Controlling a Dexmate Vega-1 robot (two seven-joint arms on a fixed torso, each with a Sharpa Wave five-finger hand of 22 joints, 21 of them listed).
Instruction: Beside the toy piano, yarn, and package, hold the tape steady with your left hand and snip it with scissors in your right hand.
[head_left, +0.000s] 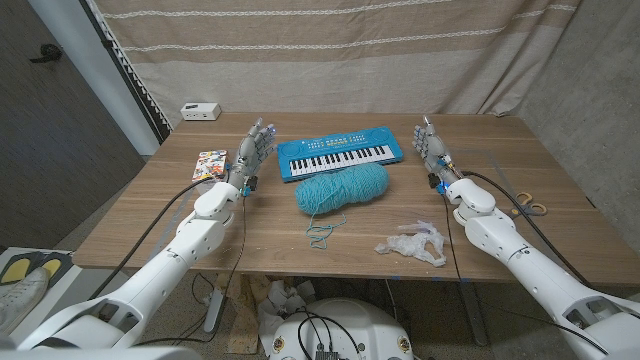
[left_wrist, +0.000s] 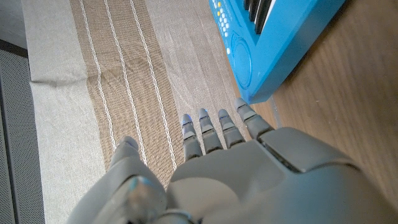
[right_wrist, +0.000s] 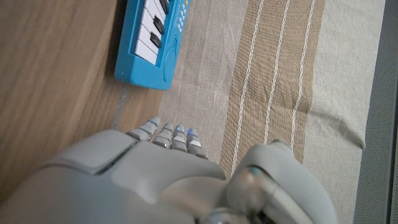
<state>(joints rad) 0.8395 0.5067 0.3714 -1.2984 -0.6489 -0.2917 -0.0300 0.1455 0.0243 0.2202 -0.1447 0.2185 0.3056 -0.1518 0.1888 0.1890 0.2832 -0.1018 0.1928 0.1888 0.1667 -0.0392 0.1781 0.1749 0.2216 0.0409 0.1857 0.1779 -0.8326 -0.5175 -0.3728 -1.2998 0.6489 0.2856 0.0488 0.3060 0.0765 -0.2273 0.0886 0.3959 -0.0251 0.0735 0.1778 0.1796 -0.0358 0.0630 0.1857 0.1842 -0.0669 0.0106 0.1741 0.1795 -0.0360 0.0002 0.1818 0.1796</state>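
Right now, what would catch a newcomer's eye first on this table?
The blue toy piano at the far middle, with a ball of teal yarn just in front of it. Both hands, left and right, stand raised on either side of the piano, holding nothing.
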